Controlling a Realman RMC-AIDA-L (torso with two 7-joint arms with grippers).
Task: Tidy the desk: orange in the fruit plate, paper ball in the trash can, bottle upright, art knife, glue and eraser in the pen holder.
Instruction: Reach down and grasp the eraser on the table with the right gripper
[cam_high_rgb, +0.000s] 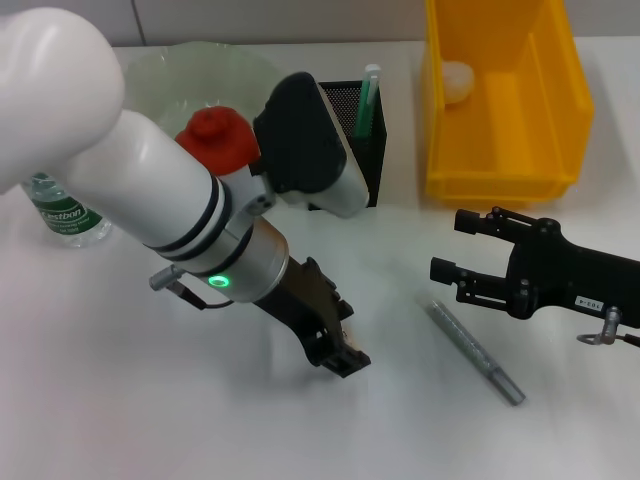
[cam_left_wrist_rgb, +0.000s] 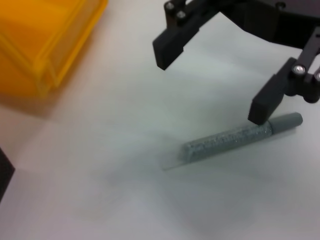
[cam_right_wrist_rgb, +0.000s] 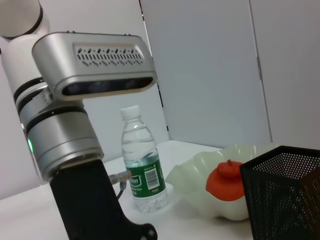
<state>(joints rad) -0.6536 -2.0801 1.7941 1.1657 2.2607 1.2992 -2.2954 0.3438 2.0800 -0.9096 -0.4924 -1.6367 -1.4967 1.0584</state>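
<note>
Most of the tidying looks done. The orange (cam_high_rgb: 217, 139) sits in the fruit plate (cam_high_rgb: 160, 75), the paper ball (cam_high_rgb: 457, 82) lies in the trash can (cam_high_rgb: 505, 100), and the bottle (cam_right_wrist_rgb: 143, 170) stands upright on the surface (cam_high_rgb: 120, 420) behind the left arm. A green-and-white stick already stands in the pen holder (cam_high_rgb: 366, 135), probably the glue.

The step in hand appears to be the small items for the pen holder. The left end effector (cam_high_rgb: 335, 345) is pressed down close to the surface in front of the pen holder; a sliver of beige shows at its tips, perhaps the eraser, but I cannot tell whether the fingers are closed on anything. The right end effector (cam_high_rgb: 462, 252) hovers with its fingers spread and nothing between them, just beside the upper end of a slim grey pen-shaped tool, likely the art knife (cam_high_rgb: 475, 348), which lies flat and diagonal; in the left wrist view one fingertip (cam_left_wrist_rgb: 265, 107) sits right over its capped end.

Next, the right end effector would need to straddle the grey barrel, close, lift, and carry it to the mesh cup.

The surface is plain white and smooth; behind it stands a pale grey panelled wall
</note>
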